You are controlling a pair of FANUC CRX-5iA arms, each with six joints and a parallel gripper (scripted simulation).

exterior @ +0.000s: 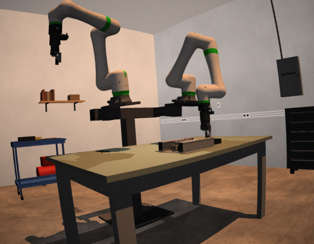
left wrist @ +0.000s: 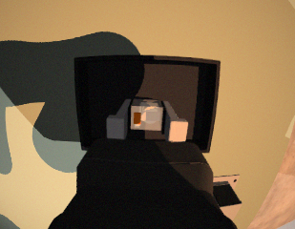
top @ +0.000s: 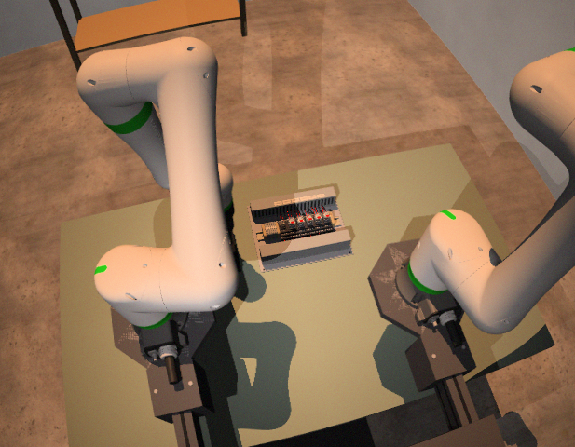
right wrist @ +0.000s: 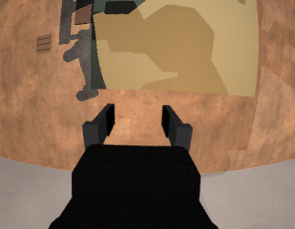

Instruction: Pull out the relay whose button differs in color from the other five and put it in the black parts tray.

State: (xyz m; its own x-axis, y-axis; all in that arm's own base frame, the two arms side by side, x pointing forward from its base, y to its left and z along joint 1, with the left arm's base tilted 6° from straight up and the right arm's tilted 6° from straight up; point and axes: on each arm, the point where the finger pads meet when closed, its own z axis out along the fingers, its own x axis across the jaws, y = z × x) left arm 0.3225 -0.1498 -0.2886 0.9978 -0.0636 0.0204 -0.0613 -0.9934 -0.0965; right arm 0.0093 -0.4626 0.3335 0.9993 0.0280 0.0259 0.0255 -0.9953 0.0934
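Observation:
My left gripper point(left wrist: 146, 110) point(exterior: 208, 133) is shut on a pale relay point(left wrist: 154, 125) with an orange button point(left wrist: 136, 117). It holds the relay low over the black parts tray point(left wrist: 214, 102) point(exterior: 217, 141), within the tray's outline. Whether the relay touches the tray floor I cannot tell. The relay panel point(top: 304, 250) point(exterior: 196, 146) looks flat on the table. Several relays with red buttons point(top: 309, 219) stand in its row; small tilts cannot be made out. My right gripper point(right wrist: 137, 114) point(exterior: 57, 60) is open and empty, high up. The left arm hides the tray in the top view.
The panel's corner point(left wrist: 227, 180) lies close to the tray in the left wrist view. Its two grey ducts rise on both sides of the relay row. The table point(top: 321, 298) point(exterior: 141, 154) extends in front of the panel. The right arm stands well away from the tray.

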